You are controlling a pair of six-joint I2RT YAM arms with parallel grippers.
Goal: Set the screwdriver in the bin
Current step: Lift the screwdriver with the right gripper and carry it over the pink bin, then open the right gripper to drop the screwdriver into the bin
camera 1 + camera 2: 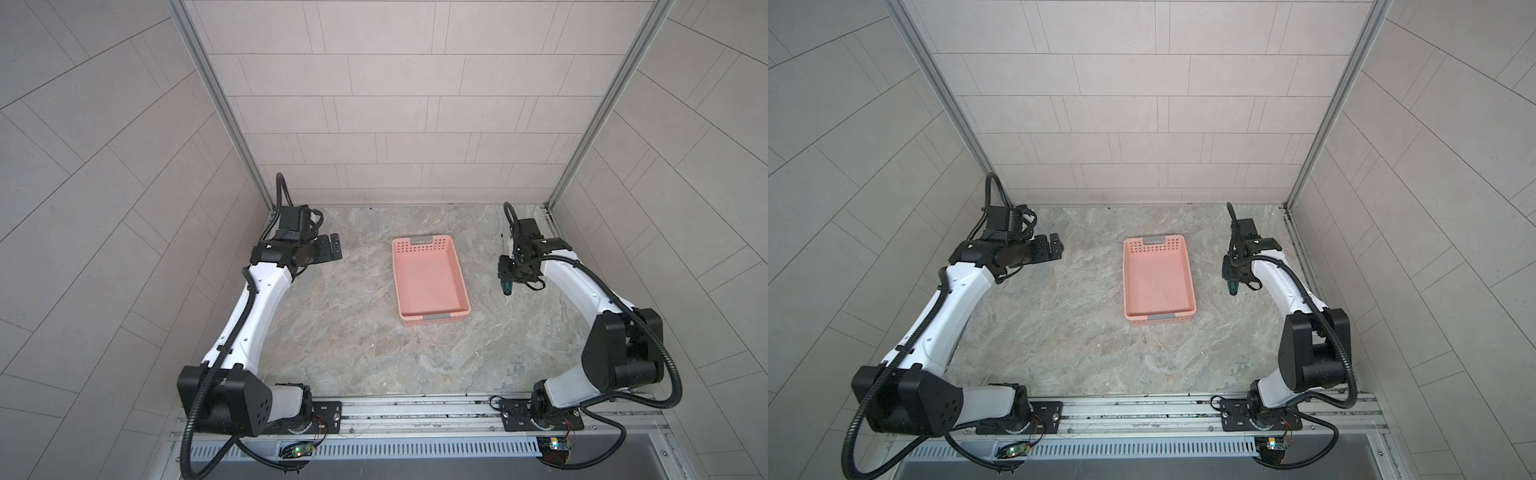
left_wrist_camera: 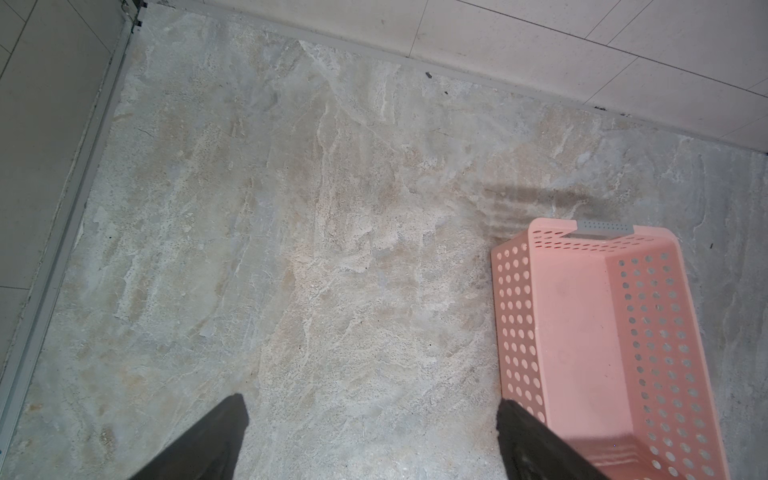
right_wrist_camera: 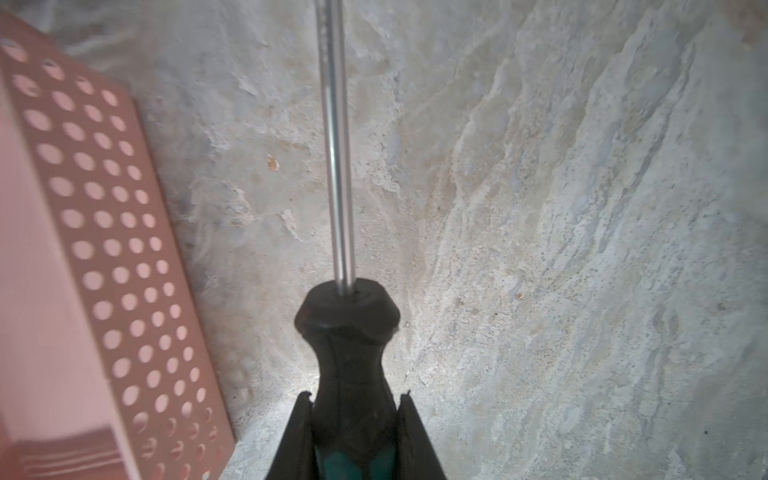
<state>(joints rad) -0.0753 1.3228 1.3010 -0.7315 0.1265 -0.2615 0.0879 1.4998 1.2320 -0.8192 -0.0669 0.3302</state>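
One screwdriver (image 3: 353, 357) clamped in the right tool (image 3: 355, 395); one bin (image 1: 422, 248); left tool (image 2: 372, 402) gaping.

our top views high, both looking down on the whole table (image 1: 332, 353), wrist cams close, both catching the bin (image 2: 515, 324)

2 white and black arms (image 1: 955, 307) reach over a grey stone table (image 1: 1067, 340). The bin (image 1: 1156, 291) sits in the middle of the table. It is pink, with little holes in its sides and a grey patch (image 1: 1154, 240) at each of its 2 short ends. The right gripper (image 1: 1232, 276) hangs near the bin's right side and does not touch it. It pinches the screwdriver (image 1: 1232, 287). The green and black handle end sticks out under it, toward the front. The left gripper (image 1: 1048, 246) is well off to the bin's left and points toward it. Its 2 fingers (image 1: 1055, 243) stand apart.
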